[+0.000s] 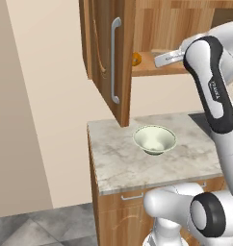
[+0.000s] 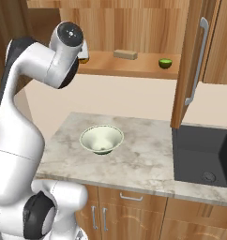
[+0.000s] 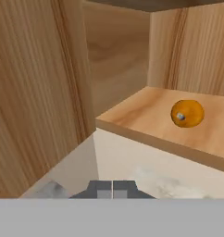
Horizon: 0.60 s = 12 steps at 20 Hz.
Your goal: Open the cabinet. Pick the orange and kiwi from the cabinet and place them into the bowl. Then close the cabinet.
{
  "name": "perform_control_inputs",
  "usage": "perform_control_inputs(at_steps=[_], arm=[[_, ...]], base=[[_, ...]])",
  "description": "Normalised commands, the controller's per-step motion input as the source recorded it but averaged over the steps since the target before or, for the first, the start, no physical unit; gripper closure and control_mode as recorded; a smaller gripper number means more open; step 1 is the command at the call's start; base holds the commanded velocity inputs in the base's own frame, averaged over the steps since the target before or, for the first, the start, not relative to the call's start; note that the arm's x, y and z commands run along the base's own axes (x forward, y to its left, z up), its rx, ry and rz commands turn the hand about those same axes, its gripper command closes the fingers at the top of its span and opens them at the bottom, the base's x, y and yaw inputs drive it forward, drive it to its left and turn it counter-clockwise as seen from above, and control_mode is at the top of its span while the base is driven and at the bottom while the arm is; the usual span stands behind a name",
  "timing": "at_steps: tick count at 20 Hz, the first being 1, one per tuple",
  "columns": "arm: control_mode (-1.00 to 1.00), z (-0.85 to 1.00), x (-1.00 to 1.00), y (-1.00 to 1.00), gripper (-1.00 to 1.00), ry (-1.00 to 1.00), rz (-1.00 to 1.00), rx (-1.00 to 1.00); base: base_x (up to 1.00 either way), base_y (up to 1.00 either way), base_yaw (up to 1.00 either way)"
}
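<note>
cabinet [image 1: 106, 57] doors open, orange [image 1: 136, 59] half hidden behind door edge, end effector [image 3: 112, 189] closed, empty, arm hiding it

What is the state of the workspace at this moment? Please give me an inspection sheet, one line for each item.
Surface: marble counter, bare apart from the bowl.
Job's things: cabinet doors open; orange on the shelf near its left end; kiwi on the same shelf towards the right; bowl upright on the counter, empty.
Clutter: tan block on the shelf between the two fruits.
Grippers: claw shut, holding nothing, in front of the shelf edge, short of the orange.
Cables: nothing seen.
Surroundings: dark sink right of the counter; wooden drawers below.
</note>
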Motion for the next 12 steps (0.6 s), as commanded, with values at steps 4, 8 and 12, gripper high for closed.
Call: perform_control_inputs(at_steps=[4, 8, 12], arm=[[-1.0, -0.09, 0.11, -0.03, 1.0, 0.04, -0.29, -0.16], [-1.0, 0.0, 0.06, -0.05, 1.0, 0.05, -0.26, -0.03], [-1.0, 0.0, 0.03, -0.2, 1.0, 0.06, -0.2, 0.0]], base=[[0.0, 0.0, 0.0], [0.0, 0.0, 0.0], [0.0, 0.0, 0.0]])
